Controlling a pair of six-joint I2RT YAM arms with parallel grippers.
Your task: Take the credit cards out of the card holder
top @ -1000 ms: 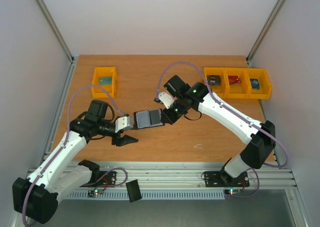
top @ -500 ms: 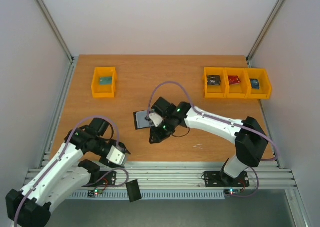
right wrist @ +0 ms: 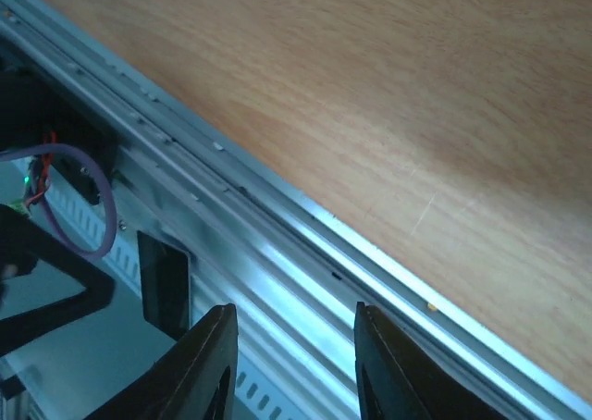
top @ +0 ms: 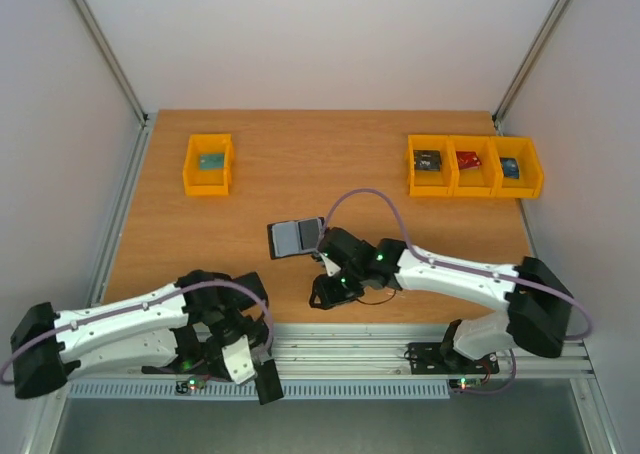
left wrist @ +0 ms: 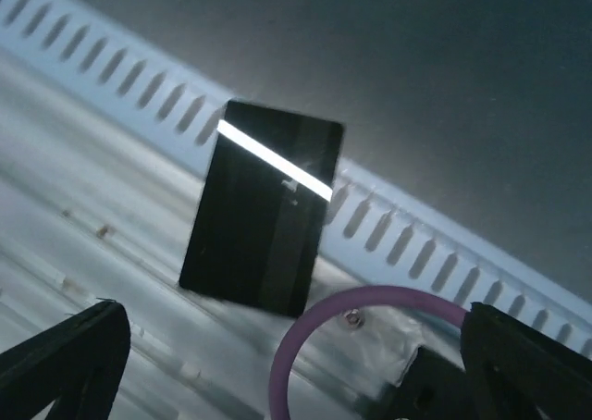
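Nearest, my left gripper (left wrist: 294, 355) hangs with its fingers spread wide and empty above the dark flat plastic credit card (left wrist: 262, 212). The card lies off the wooden table (top: 200, 244), on the white slotted strip (left wrist: 407, 244). Lying flat there, it could skid over the front edge if I nudge it. My right gripper (right wrist: 294, 346), parted and empty, hovers over the wooden table near its front edge. Farther in, the black folding card holder (top: 297, 237) lies open on the table; unpinned, it may slide under any pull.

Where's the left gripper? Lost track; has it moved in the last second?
Yes. The left gripper pulled back from the card holder to the front rail.
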